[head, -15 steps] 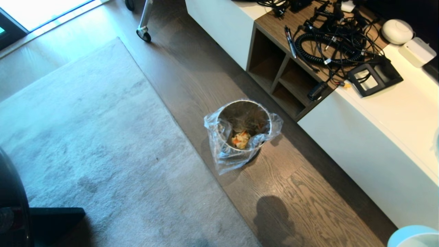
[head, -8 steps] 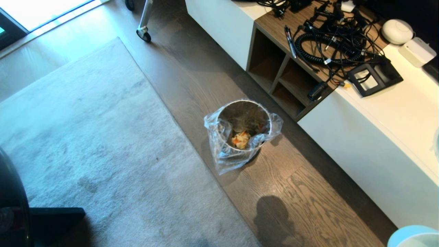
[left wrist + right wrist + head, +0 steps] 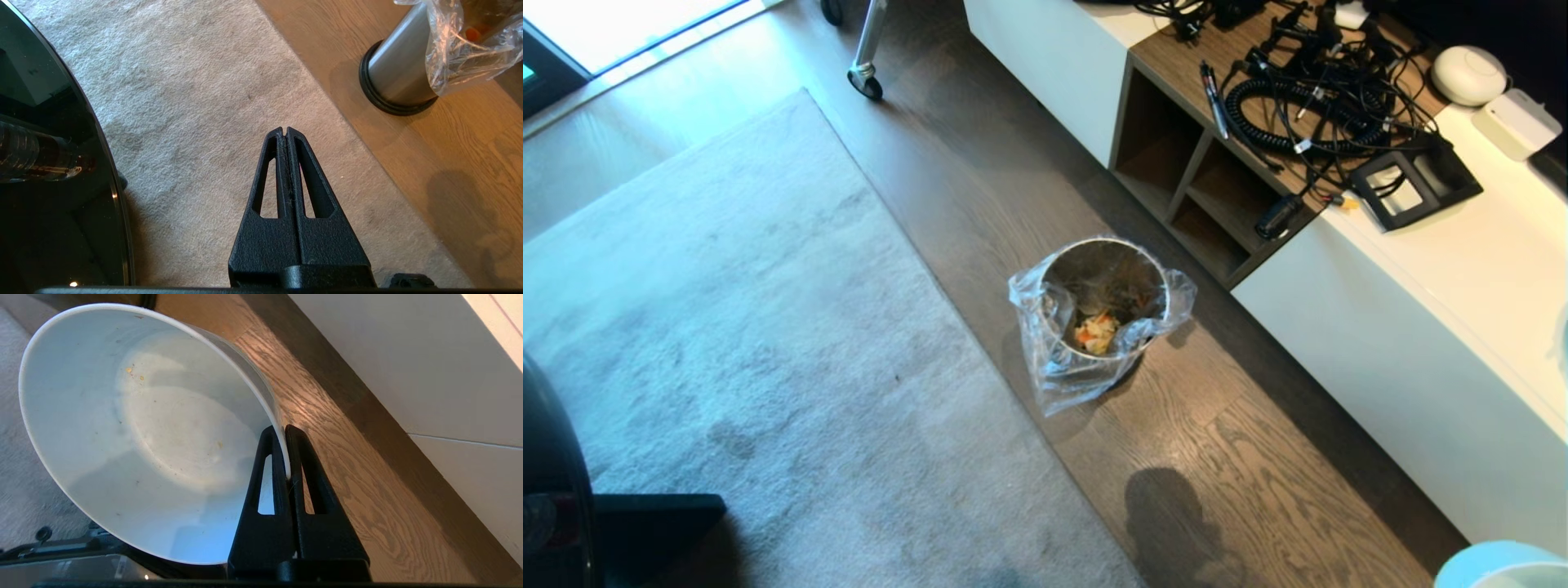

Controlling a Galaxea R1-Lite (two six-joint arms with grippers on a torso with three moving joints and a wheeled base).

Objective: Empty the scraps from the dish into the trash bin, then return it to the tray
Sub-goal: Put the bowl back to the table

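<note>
The white dish [image 3: 135, 433] hangs above the wood floor, tilted, with only a few crumbs inside; its rim also shows at the head view's bottom right corner [image 3: 1494, 567]. My right gripper [image 3: 282, 430] is shut on the dish's rim. The steel trash bin [image 3: 1104, 314] with its clear liner stands on the floor in the middle, and the orange and yellow scraps [image 3: 1097, 333] lie at its bottom. The bin's base [image 3: 394, 77] shows in the left wrist view. My left gripper [image 3: 284, 130] hangs shut and empty above the rug. The tray is out of view.
A grey rug [image 3: 727, 351] covers the floor on the left. A long white cabinet [image 3: 1413, 343] with open wooden shelves and a tangle of cables [image 3: 1298, 98] runs along the right. The round black table's edge [image 3: 61, 171] is close at the left.
The dish's rim at the bottom right of the head view has slid slightly left and lower. Its shadow on the floor has shifted a little as well. The bin has not moved.
</note>
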